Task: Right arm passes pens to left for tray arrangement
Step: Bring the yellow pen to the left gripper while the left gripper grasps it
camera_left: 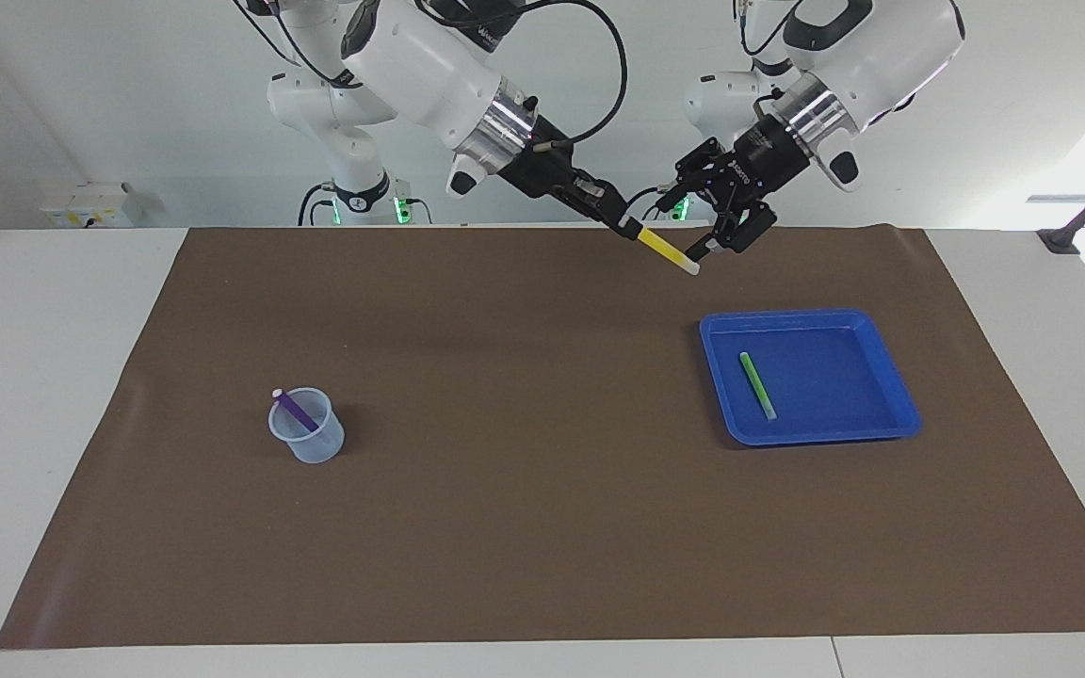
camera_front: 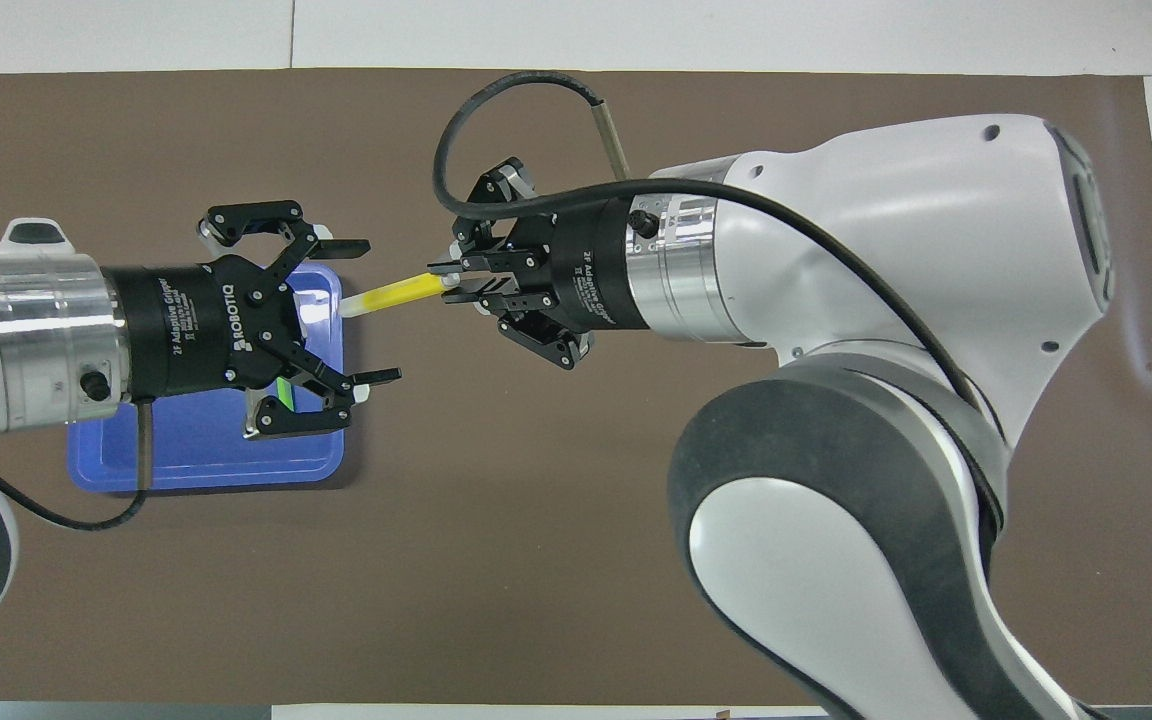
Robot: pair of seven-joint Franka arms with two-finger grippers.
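Yellow pen [camera_left: 667,251], light, stiff, slick: pinched at one end in right gripper [camera_left: 625,226]; pale tip between spread fingers of left gripper [camera_left: 714,243], best grasped mid-barrel.

Tray [camera_left: 891,419]: glossy blue plastic, smooth, catching highlights along rim. Mat [camera_left: 524,527]: matt brown, paper-like, faintly creased near edges. Cup [camera_left: 312,443]: translucent bluish plastic, smooth. Yellow pen [camera_left: 667,250]: smooth plastic, pale tip. Green pen [camera_left: 757,384]: same finish. Arm shells: glossy white plastic with polished metal wrist rings. Gripper linkages: matt black.
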